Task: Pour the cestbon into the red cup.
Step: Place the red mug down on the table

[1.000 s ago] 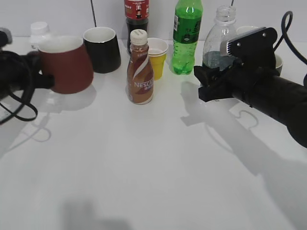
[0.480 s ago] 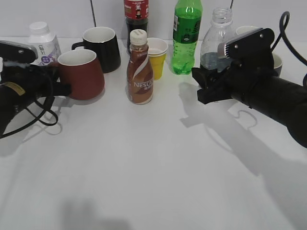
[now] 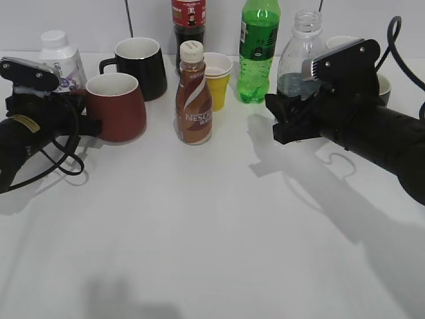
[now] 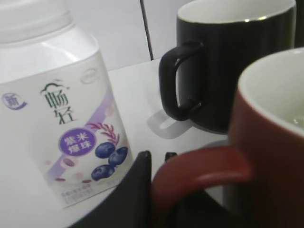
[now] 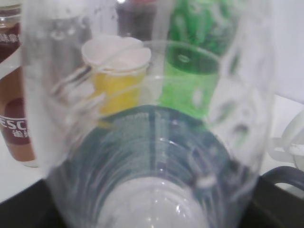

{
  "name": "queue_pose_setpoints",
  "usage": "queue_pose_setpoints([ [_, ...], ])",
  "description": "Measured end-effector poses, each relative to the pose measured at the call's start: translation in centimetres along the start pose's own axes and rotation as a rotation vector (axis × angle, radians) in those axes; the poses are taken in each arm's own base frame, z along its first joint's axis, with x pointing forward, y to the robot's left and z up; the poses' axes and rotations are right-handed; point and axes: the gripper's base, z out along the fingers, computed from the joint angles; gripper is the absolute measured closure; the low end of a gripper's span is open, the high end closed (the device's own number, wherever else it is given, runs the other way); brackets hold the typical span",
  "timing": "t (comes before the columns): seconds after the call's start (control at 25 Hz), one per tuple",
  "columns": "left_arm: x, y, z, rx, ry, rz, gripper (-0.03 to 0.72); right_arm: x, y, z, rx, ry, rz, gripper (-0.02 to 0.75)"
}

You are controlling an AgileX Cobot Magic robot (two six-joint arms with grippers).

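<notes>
The red cup (image 3: 117, 108) stands upright at the left, in front of the black mug. My left gripper (image 3: 85, 123) is shut on its red loop handle (image 4: 204, 167), and the black fingers (image 4: 156, 156) show on either side of the handle. The cestbon (image 3: 300, 54), clear with no label and no cap, stands upright at the right. My right gripper (image 3: 287, 118) is shut on its lower body. The bottle fills the right wrist view (image 5: 152, 142), and the jaws are mostly hidden behind it.
A black mug (image 3: 141, 66), a brown Nescafe bottle (image 3: 194, 96), a yellow paper cup (image 3: 218, 78), a green soda bottle (image 3: 257, 50) and a cola bottle (image 3: 188, 20) stand in a row at the back. A white yogurt bottle (image 3: 61, 56) stands beside my left gripper. A white cup (image 3: 342, 41) stands behind the right arm.
My left gripper has carried the red cup to the right and down, from a raised spot at the far left to beside the Nescafe bottle. The right arm with the bottle has barely shifted.
</notes>
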Motion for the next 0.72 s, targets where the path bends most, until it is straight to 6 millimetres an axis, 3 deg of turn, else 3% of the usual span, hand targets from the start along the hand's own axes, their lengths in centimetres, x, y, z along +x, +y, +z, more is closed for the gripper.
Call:
queue_pose_setpoints([
  [0.16, 0.0, 0.0, 0.0, 0.0, -0.003, 0.003, 0.628, 0.0, 0.0, 0.0, 0.0, 0.0, 0.0, 0.279],
  [0.44, -0.2, 0.1, -0.1, -0.007, -0.012, -0.012, 0.484, 0.0, 0.0, 0.0, 0.0, 0.0, 0.0, 0.279],
  [0.72, -0.5, 0.0, -1.7, -0.004, 0.01, -0.014, 0.451, 0.0, 0.0, 0.0, 0.0, 0.001, 0.002, 0.279],
])
